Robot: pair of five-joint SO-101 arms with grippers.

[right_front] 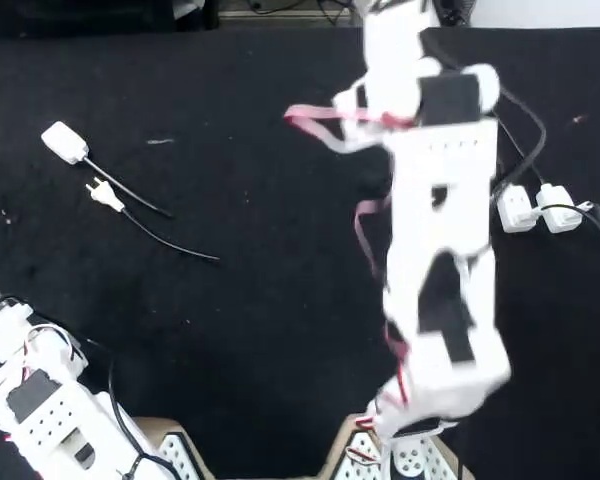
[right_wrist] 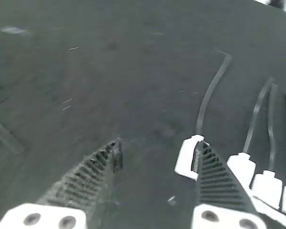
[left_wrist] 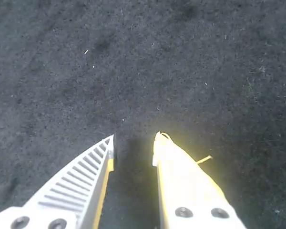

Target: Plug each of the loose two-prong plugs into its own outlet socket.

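Overhead, the black worktop (right_front: 250,300) spans nearly the whole scene. Its far edge runs along the top, and my two arm bases sit at its near edge. A wide stretch of bare cloth lies open across the centre-left.

My right arm (right_front: 440,250), white and long, stretches from its base away over the right half of the worktop, with pink wires looping off its side. My left arm (right_front: 35,405) is folded low in the near left corner, close to the worktop's edge.

Just beside the right arm, towards the right edge, two white blocks (right_front: 537,208) sit side by side and touching, with dark cords running off them. I cannot tell from above which part is socket and which is plug.

Well apart from them, on the far left, lie the loose pieces. A white box-shaped outlet socket trails a dark cord. Near it, a little closer to me, lies a small two-prong plug (right_front: 105,193) with its own cord curving across the cloth. Open worktop surrounds both.

My right fingers (right_wrist: 90,176) are spread wide and grip nothing. A small white socket (right_wrist: 187,157) sits just beside the tip of one finger, its cord leading away. More white socket bodies (right_wrist: 264,183) stand in a row past that finger.

My left fingers (left_wrist: 86,176) are parted by a narrow gap, empty, above bare cloth.
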